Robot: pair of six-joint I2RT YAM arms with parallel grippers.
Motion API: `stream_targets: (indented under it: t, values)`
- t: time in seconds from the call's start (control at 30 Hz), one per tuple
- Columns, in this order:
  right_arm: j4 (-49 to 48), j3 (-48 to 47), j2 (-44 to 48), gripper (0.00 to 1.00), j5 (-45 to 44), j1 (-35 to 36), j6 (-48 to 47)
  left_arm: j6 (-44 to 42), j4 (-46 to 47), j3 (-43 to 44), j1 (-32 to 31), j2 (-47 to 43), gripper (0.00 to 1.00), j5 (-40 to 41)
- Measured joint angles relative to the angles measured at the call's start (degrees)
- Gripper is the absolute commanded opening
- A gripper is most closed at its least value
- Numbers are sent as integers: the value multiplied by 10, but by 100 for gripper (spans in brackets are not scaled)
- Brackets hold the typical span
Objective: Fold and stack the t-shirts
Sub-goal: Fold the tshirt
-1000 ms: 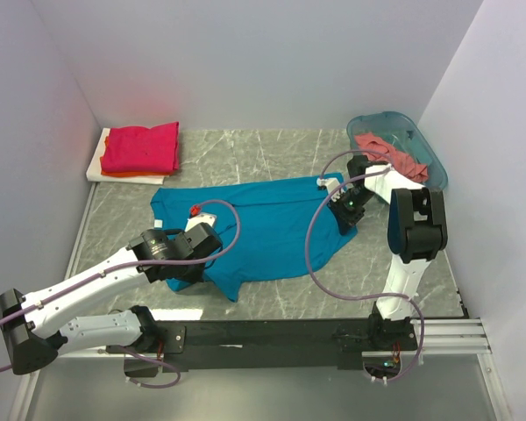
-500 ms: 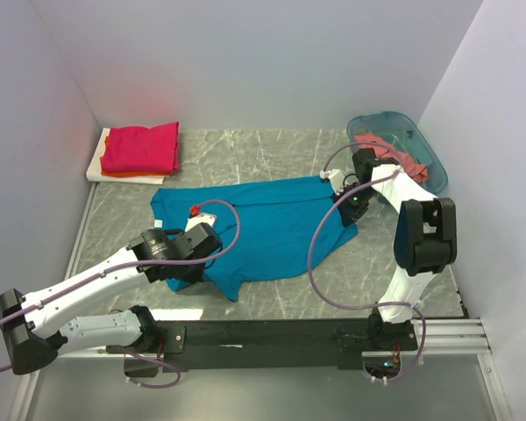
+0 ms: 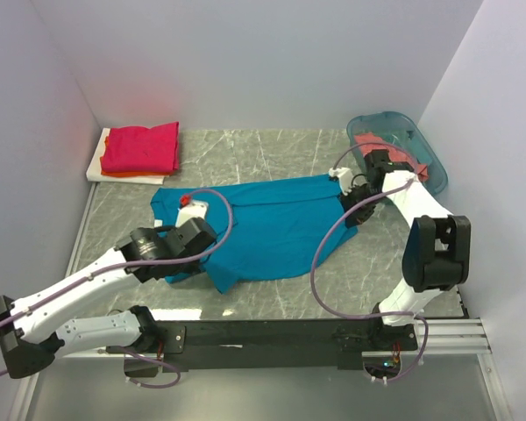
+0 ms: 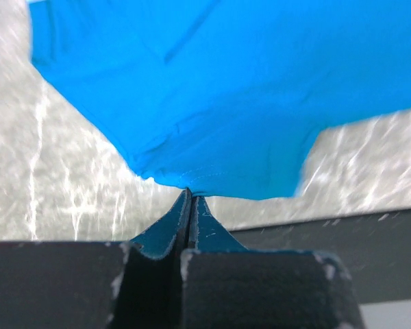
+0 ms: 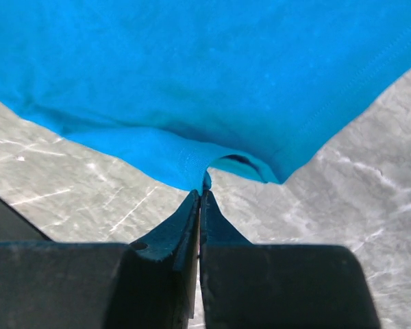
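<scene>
1. Upper left of the top view: magenta shirt [image 3: 140, 147] lies folded on the orange shirt [image 3: 133, 177], and both sit on the white board [image 3: 95, 167]. The stack looks to be two deep.
2. Left fingers [image 4: 190, 195]: pressed together, pinching the lower-left edge of the teal shirt [image 3: 272, 224]. In the wrist view the cloth runs up and away from the tips.
3. Teal shirt: mid-frame, lying on the surface [image 3: 272, 149] with its far long side already folded in. Its long axis runs left-right across the frame. It's mostly flat, with some slack near the bottom edge.
4. Right fingers [image 5: 204, 186]: also pressed together, pinching a bunched bit of hem at the shirt's right end, near the basket [image 3: 421, 140].
5. Upper right: salmon shirt [image 3: 393, 153] is in the basket, not handled yet.
6. Key relation: the shirt spans between the two grips, one toward each end of its long axis.
   - My read is that the arms pull apart or lift together to square it up before folding further.
   - The left arm is nearer the stack.
   - Risk: the right grip is only on a small fold of hem and could slip under tension.
</scene>
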State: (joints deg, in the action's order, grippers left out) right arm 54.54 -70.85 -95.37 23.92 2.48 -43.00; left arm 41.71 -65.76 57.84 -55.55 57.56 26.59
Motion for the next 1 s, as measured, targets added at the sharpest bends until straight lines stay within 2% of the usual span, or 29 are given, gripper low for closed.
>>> stream_targets:
  t: [0.23, 0.6, 0.83, 1.0]
  values:
    - [14, -1, 10, 0, 51, -49, 2, -1, 33, 64, 22, -24, 0, 55]
    - [71, -27, 3, 0, 138, -108, -14, 5, 35, 69, 33, -76, 0, 98]
    - [114, -43, 1, 0, 176, -147, -45, 12, 33, 69, 38, -80, 0, 100]
    - [141, -43, -3, 0, 193, -160, -66, 12, 29, 69, 41, -64, 1, 65]
